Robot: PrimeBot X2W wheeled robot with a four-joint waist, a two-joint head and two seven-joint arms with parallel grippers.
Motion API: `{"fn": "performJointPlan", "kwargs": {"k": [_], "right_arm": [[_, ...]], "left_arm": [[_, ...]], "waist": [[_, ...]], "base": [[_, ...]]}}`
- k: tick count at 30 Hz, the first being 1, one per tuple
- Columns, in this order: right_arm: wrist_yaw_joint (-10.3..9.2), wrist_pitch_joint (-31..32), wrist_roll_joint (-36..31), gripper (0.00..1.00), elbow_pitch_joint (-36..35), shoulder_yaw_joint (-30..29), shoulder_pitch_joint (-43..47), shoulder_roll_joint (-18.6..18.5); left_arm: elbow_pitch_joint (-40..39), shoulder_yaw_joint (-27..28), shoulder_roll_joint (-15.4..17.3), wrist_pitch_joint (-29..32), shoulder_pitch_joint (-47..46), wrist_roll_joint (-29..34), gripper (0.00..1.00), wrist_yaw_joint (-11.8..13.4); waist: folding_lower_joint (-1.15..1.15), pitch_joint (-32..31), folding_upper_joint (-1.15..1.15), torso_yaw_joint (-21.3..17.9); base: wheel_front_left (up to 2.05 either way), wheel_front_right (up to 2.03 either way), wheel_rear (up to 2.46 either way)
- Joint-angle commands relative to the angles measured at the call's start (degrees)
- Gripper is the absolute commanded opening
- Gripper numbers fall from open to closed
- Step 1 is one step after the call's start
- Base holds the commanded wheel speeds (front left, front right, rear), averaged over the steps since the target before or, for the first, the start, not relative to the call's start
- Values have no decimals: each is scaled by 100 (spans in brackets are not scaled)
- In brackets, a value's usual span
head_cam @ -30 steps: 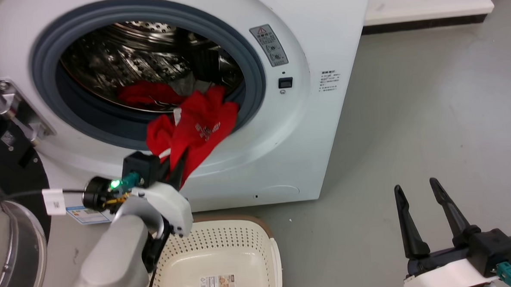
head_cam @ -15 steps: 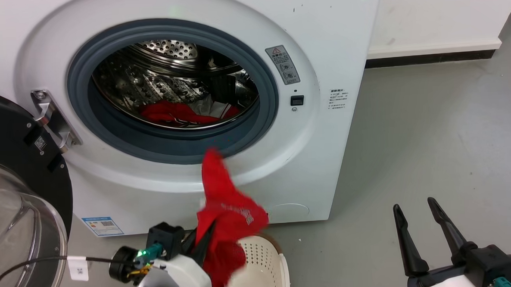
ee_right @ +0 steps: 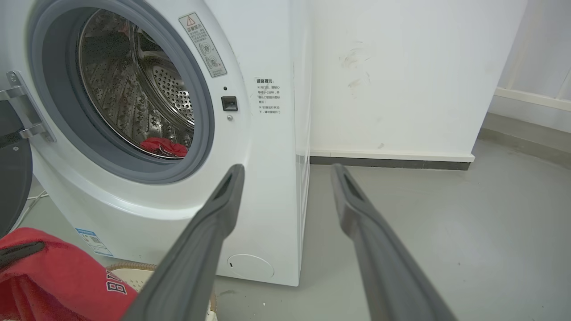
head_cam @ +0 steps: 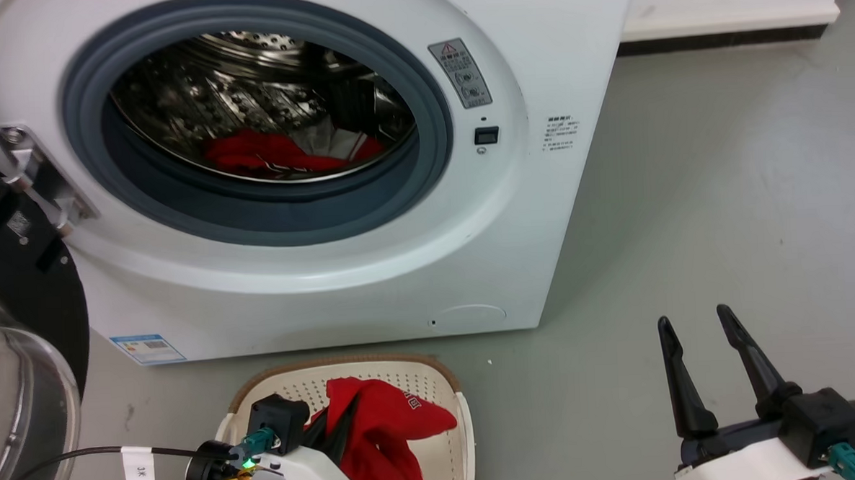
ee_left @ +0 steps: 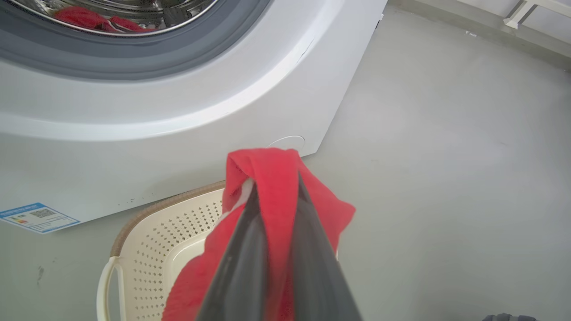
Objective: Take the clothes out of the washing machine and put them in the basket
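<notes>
The washing machine [head_cam: 549, 61] stands with its port open, and red clothes [head_cam: 279, 151] lie at the bottom of its steel drum [ee_right: 163, 146]. The cream basket [head_cam: 346, 363] sits on the floor just in front of the machine. My left gripper [ee_left: 276, 180] is shut on a red garment [head_cam: 385, 422] with white lettering, held low over the basket; the cloth hangs down inside it. At the lower right my right gripper [head_cam: 693, 317] is open above the floor with nothing between its fingers [ee_right: 209, 232].
The machine's black-rimmed glass door [head_cam: 20, 337] stands swung open at the left, close to my left arm. Grey floor [head_cam: 721, 184] stretches to the right of the machine, up to a white wall [ee_right: 401, 67] with a dark skirting.
The red garment came off the port's lip and went down with my left gripper to the basket. The head camera shifted up and back down. The right gripper stayed open and still.
</notes>
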Motion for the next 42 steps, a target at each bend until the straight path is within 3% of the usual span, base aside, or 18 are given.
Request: {"fn": "performJointPlan", "kwargs": {"k": [1,11,24,32,42], "right_arm": [[-4,-12,-53,100,-39,-2,-129,12],[-4,-12,-23,100,-120,-77,-553,12],[-4,-12,112,100,-227,-179,-1122,12],[-4,-12,209,100,-293,-189,-1541,12],[-4,-12,355,100,-489,-207,-1939,12]], "left_arm": [[119,12,-44,-31,-84,-46,0,-34],[1493,-55,-287,-238,-602,-97,0,-279],[3505,-88,-734,-399,-1927,-172,0,-492],[4558,-178,-810,-216,-2700,-79,0,-445],[4904,-612,-643,137,-3410,346,0,-196]], "waist": [[0,209,0,-91],[0,1059,0,-356],[0,2194,0,-400],[0,2875,0,-500],[0,3762,0,-686]], "base": [[0,0,0],[0,0,0],[0,0,0],[0,0,0],[0,0,0]]}}
